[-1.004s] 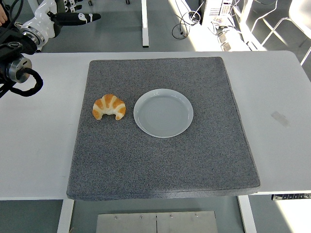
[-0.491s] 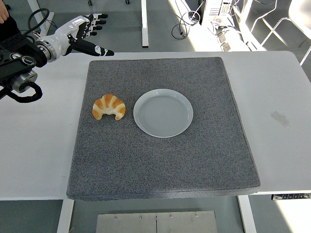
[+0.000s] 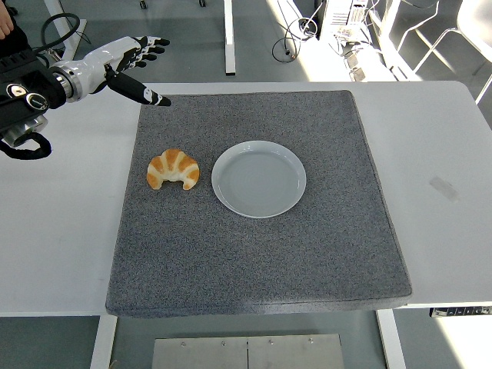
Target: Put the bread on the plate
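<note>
A golden croissant [image 3: 173, 169] lies on the grey mat [image 3: 254, 254], just left of the empty pale plate [image 3: 259, 178]. My left hand [image 3: 138, 65] reaches in from the upper left, above the mat's far left corner. Its fingers [image 3: 150, 48] are spread and hold nothing, and the thumb points down toward the mat. The hand is well behind the croissant and apart from it. The right arm does not show.
The mat covers the middle of the white table [image 3: 446, 192]. White table legs and cables [image 3: 300, 31] show on the floor beyond the far edge. A person's hand [image 3: 4, 24] shows at the top left corner.
My left arm has swung in from the left edge toward the mat's far left corner. The hand has come lower and nearer the croissant. Croissant and plate have not moved.
</note>
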You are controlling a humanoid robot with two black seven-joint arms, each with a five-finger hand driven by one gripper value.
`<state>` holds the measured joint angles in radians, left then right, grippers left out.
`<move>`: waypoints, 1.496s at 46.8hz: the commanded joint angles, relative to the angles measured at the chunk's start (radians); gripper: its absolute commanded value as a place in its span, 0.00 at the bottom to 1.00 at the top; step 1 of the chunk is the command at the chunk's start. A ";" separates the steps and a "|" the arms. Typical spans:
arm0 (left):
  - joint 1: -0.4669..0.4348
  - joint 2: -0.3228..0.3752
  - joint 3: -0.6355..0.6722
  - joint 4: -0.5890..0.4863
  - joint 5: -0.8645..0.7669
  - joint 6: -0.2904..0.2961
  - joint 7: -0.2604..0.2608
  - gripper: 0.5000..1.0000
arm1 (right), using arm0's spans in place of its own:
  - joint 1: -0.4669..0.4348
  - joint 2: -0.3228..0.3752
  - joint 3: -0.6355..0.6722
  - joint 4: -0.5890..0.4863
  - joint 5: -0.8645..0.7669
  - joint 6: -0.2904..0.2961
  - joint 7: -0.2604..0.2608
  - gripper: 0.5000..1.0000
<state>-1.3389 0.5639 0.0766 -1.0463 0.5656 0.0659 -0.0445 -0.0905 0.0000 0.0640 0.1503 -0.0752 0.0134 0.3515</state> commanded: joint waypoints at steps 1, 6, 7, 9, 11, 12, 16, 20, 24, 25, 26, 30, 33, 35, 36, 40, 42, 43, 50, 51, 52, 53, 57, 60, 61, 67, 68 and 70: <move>-0.002 0.002 0.014 -0.024 0.034 0.000 0.029 0.94 | 0.000 0.000 0.000 0.000 0.000 0.000 0.000 1.00; -0.002 0.019 0.055 -0.040 0.079 0.000 0.032 0.94 | 0.000 0.000 0.000 0.000 0.000 0.000 0.001 1.00; -0.002 0.019 0.064 -0.040 0.086 0.000 0.032 0.94 | 0.000 0.000 0.000 0.000 0.000 0.000 0.001 1.00; -0.002 0.019 0.077 -0.040 0.100 0.000 0.032 0.94 | 0.000 0.000 0.000 0.000 0.000 0.000 0.001 1.00; -0.002 0.018 0.081 -0.040 0.108 0.000 0.032 0.94 | 0.000 0.000 0.000 0.000 0.000 0.000 0.001 1.00; 0.000 0.016 0.081 -0.040 0.109 0.000 0.032 0.94 | 0.000 0.000 0.000 0.000 0.000 0.000 0.000 1.00; 0.001 0.013 0.083 -0.044 0.111 0.000 0.031 0.94 | 0.000 0.000 -0.001 0.000 0.000 0.000 0.000 1.00; 0.007 0.008 0.089 -0.047 0.120 0.000 0.031 0.94 | 0.000 0.000 0.000 0.000 0.000 -0.001 0.000 1.00; 0.012 -0.018 0.107 -0.057 0.138 0.000 0.032 0.94 | 0.000 0.000 -0.001 0.000 0.000 -0.001 0.001 1.00; 0.013 -0.022 0.109 -0.061 0.138 0.002 0.034 0.94 | 0.000 0.000 0.000 0.000 0.000 -0.001 0.001 1.00; 0.014 -0.024 0.111 -0.066 0.138 0.002 0.034 0.94 | 0.000 0.000 -0.001 0.000 0.000 0.000 0.000 1.00; 0.015 -0.025 0.123 -0.083 0.140 0.002 0.034 0.94 | 0.000 0.000 0.000 0.000 0.000 0.000 0.000 1.00; 0.015 -0.025 0.144 -0.083 0.142 0.005 0.034 0.94 | 0.000 0.000 0.000 0.000 0.000 0.000 0.000 1.00; 0.014 -0.025 0.160 -0.083 0.143 0.006 0.034 0.94 | 0.000 0.000 0.000 0.000 0.000 -0.001 0.000 1.00; 0.014 -0.025 0.164 -0.083 0.146 0.006 0.034 0.94 | 0.000 0.000 0.000 0.000 0.000 0.000 0.000 1.00; 0.017 -0.025 0.172 -0.083 0.155 0.006 0.034 0.94 | 0.000 0.000 0.000 0.000 0.000 -0.001 0.000 1.00; 0.018 -0.025 0.173 -0.083 0.155 0.006 0.034 0.94 | 0.000 0.000 0.000 0.000 0.000 0.000 0.000 1.00; 0.018 -0.025 0.173 -0.083 0.157 0.008 0.034 0.94 | 0.000 0.000 0.000 0.000 0.000 0.000 0.000 1.00; 0.017 -0.025 0.181 -0.083 0.184 0.008 0.034 0.94 | 0.000 0.000 -0.001 0.000 0.000 -0.001 0.001 1.00; 0.018 -0.025 0.183 -0.083 0.192 0.008 0.035 0.94 | 0.000 0.000 0.000 0.000 0.000 -0.001 0.001 1.00; 0.018 -0.025 0.183 -0.083 0.198 0.006 0.035 0.94 | 0.000 0.000 0.000 0.000 0.000 0.000 0.000 1.00; 0.020 -0.025 0.183 -0.083 0.203 0.006 0.037 0.94 | 0.000 0.000 0.000 0.000 0.000 0.000 0.000 1.00; 0.026 -0.025 0.183 -0.081 0.206 0.006 0.037 0.94 | 0.000 0.000 0.000 0.000 0.000 -0.001 0.001 1.00; 0.030 -0.027 0.183 -0.078 0.209 0.008 0.035 0.94 | 0.000 0.000 0.000 0.000 0.000 -0.001 0.001 1.00; 0.030 -0.027 0.183 -0.078 0.209 0.006 0.035 0.94 | 0.000 0.000 0.000 0.000 0.000 0.000 0.001 1.00; 0.041 -0.030 0.189 -0.064 0.226 0.008 0.034 0.94 | 0.000 0.000 0.000 0.000 0.000 -0.001 0.000 1.00; 0.041 -0.030 0.192 -0.061 0.230 0.008 0.034 0.94 | 0.000 0.000 0.000 0.000 0.000 0.000 0.001 1.00; 0.043 -0.036 0.192 -0.054 0.235 0.008 0.034 0.94 | 0.000 0.000 -0.001 0.000 0.000 0.000 0.000 1.00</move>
<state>-1.2982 0.5340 0.2664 -1.1094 0.7929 0.0733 -0.0101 -0.0905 0.0000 0.0643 0.1503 -0.0752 0.0132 0.3521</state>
